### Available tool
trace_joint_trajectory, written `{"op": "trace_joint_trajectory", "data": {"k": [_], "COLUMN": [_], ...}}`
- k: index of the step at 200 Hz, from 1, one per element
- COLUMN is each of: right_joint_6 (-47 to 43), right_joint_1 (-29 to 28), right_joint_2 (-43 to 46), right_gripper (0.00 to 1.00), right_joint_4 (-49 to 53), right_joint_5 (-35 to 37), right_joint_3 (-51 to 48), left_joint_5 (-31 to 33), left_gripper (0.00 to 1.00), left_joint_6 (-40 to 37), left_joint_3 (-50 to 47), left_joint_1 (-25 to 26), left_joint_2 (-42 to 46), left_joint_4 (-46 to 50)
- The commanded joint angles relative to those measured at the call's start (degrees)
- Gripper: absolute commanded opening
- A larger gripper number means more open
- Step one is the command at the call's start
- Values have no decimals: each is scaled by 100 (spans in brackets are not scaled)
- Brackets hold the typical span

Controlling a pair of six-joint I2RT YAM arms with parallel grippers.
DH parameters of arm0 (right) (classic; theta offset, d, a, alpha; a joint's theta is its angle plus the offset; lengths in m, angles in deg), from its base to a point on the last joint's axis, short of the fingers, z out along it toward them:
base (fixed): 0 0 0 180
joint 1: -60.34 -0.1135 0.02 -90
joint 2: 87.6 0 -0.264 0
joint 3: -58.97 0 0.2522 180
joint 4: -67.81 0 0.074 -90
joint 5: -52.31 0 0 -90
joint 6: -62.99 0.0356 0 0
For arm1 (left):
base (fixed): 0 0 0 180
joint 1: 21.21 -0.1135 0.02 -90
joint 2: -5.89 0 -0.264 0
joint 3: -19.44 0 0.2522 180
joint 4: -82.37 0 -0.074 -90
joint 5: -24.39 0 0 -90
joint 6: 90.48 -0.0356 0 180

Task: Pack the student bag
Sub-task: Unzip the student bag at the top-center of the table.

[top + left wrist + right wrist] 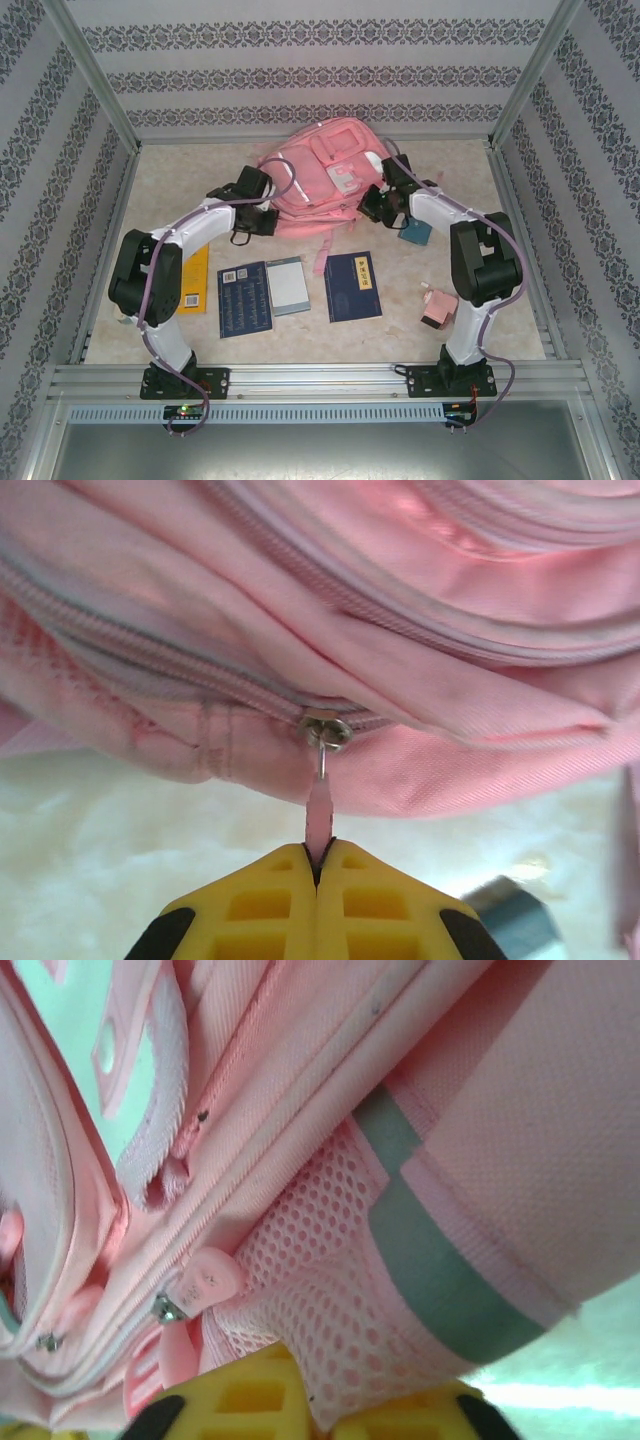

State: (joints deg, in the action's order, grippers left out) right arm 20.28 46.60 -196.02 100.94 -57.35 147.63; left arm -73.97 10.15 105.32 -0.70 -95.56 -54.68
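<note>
Clamped shut in the left gripper (pixel 318 865): pink zip pull (pixel 318 815) of the student bag (pixel 400 580), lying directly ahead of the jaws. Between the slightly parted jaws of the right gripper (pixel 320 1407), its mesh side pocket (pixel 330 1290); grip there unclear.

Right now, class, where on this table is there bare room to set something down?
Bare table lies in both far corners, either side of the student bag. Another patch sits between the right blue book and the pink box. The book row left of that is crowded.
</note>
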Motion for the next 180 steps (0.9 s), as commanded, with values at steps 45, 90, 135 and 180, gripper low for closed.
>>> {"op": "trace_joint_trajectory", "data": {"k": [45,90,135,180], "right_joint_6": [-98,809,1713,1984], "right_joint_1": [205,-476,-1263,-1351], "right_joint_2": [697,1577,1416,1059], "right_gripper": [58,61,62,62], "right_joint_4": [-13,-235,-706,-933], "right_joint_5": [594,790,769,884], "right_joint_3": [-85,-1270,-1545,-1400], "left_joint_5": [-1114,-1303,-1360,-1215], "left_gripper": [0,0,0,0], "left_joint_6": [472,519,475,348], "left_joint_3": [461,739,743,675], "left_joint_1": [1011,1519,1822,1955], "left_joint_2": [-79,-368,-395,-341], "left_joint_4": [121,152,192,333]}}
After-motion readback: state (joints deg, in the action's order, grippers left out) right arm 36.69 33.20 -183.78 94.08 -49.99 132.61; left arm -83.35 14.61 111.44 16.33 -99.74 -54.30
